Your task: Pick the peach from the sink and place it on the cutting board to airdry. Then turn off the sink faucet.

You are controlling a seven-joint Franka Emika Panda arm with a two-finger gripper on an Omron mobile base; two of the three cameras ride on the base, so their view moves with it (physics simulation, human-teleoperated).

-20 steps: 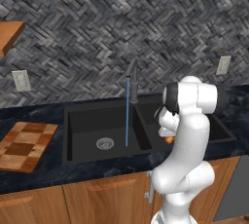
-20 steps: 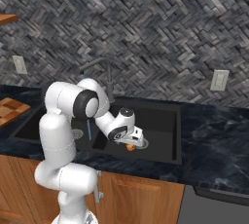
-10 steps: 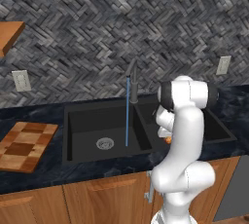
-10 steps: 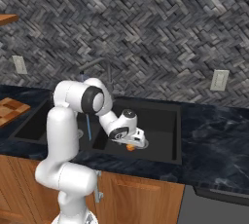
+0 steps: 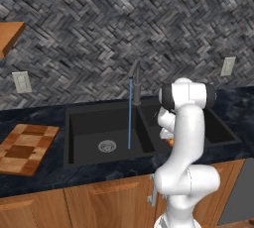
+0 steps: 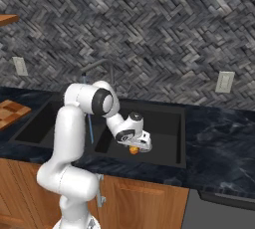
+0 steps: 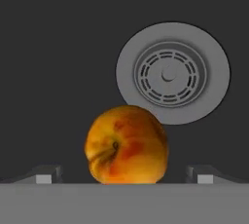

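Hovering low in the right basin of the black matte double-basin sink (image 6: 164, 118), your end effector (image 6: 135, 146) has its two light grey fingertips (image 7: 44, 175) spread wide, one on each side of the small round orange-yellow peach (image 7: 127, 145), with clear gaps both ways and nothing gripped yet. That peach sits on the basin floor, just beside the round silver drain (image 7: 172, 73), toward the basin's front edge. Expect it to be light, smooth and possibly wet, so it could roll or squirt out; it also bruises. You'll want to close gently across its widest middle, not near the stem dimple facing the hand camera. Meanwhile the slim dark grey faucet (image 5: 135, 78) pours a thin blue stream (image 5: 130, 113) into the left basin, and the checkered wooden cutting board (image 5: 25, 147) waits at the left end of the surface.
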